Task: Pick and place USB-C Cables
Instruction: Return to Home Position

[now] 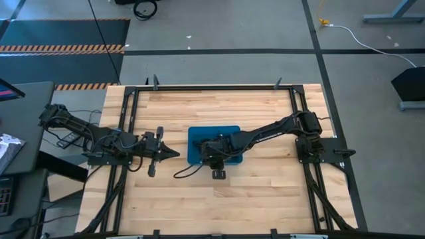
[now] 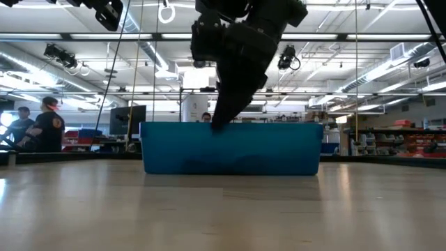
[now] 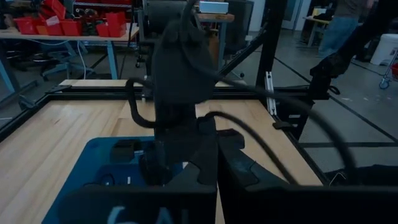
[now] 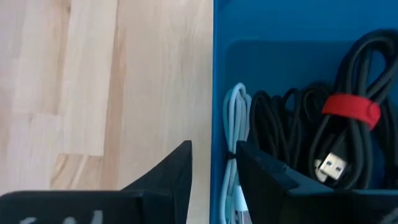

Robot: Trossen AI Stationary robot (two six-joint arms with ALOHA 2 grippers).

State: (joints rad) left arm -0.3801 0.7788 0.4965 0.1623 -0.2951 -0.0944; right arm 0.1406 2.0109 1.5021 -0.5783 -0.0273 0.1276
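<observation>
While astride the tray wall (image 4: 219, 74) (cables (image 4: 292, 124) inside), right gripper (image 4: 213, 149) parted; left gripper (image 1: 174, 154) closed

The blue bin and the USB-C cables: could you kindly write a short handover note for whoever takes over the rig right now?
Right gripper: open, astride a wall of the blue plastic bin, one finger outside and one inside, holding nothing.
Left gripper: waits over the wooden table, left of the bin.
Cables: coiled black cables, one with a red tie band, and a white cable lie in the bin. Their full count is hidden.
Done: the bin sits about mid-table with cables inside.
Left: close the right gripper on a cable in the bin, lift it out and place it.
</observation>
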